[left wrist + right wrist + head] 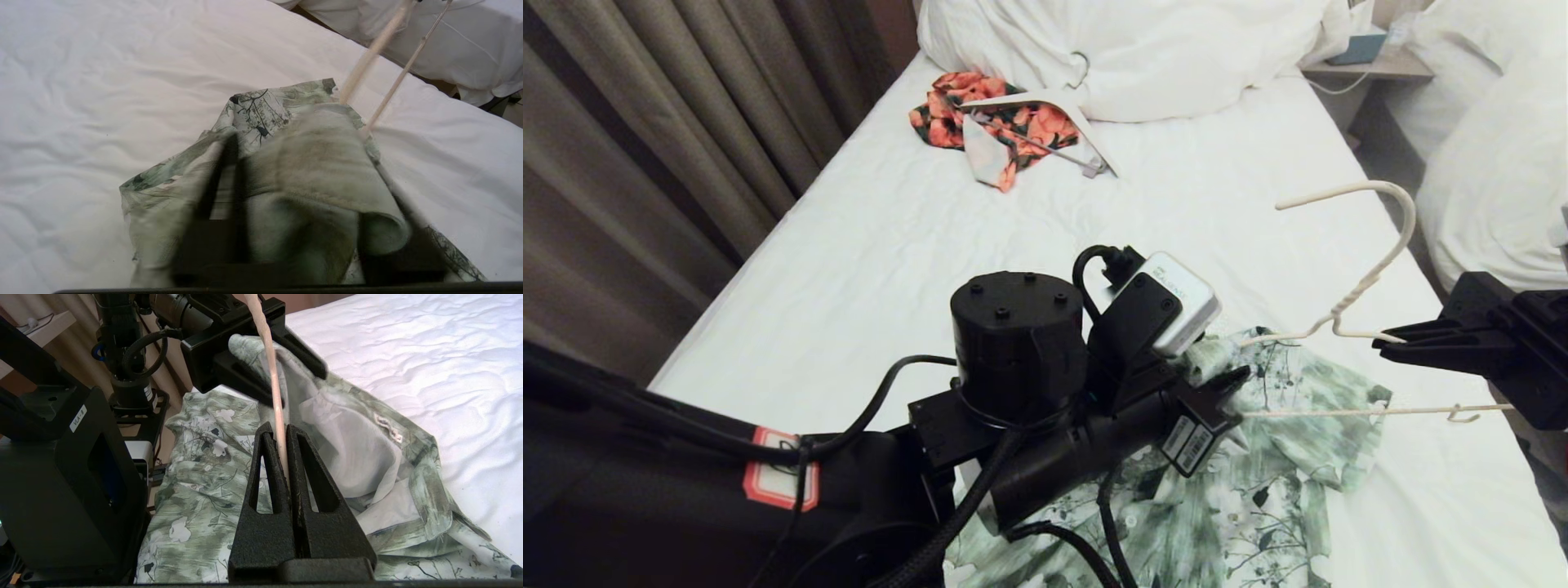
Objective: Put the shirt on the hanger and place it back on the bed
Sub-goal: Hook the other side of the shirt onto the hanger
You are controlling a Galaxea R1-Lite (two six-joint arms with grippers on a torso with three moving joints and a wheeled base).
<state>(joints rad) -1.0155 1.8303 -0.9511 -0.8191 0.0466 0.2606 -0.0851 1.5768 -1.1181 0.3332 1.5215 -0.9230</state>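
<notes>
Hanger [1372,278] in clamped right tool [1390,339], hook bedhead-ward, bar crosswise into shirt [1258,490] pinched by left tool [1232,382].

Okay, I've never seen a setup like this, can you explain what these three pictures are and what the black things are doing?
It is a two-armed robot working over a bed. The wide picture comes from a camera on its head; the other two come from cameras on its wrists. The left gripper has its fingers around a fold of the green floral shirt lying on the sheet. The right gripper is shut on a thin cream hanger, one end reaching into the shirt. Farther up the bed lie an orange floral garment, a white hanger and a duvet.
</notes>
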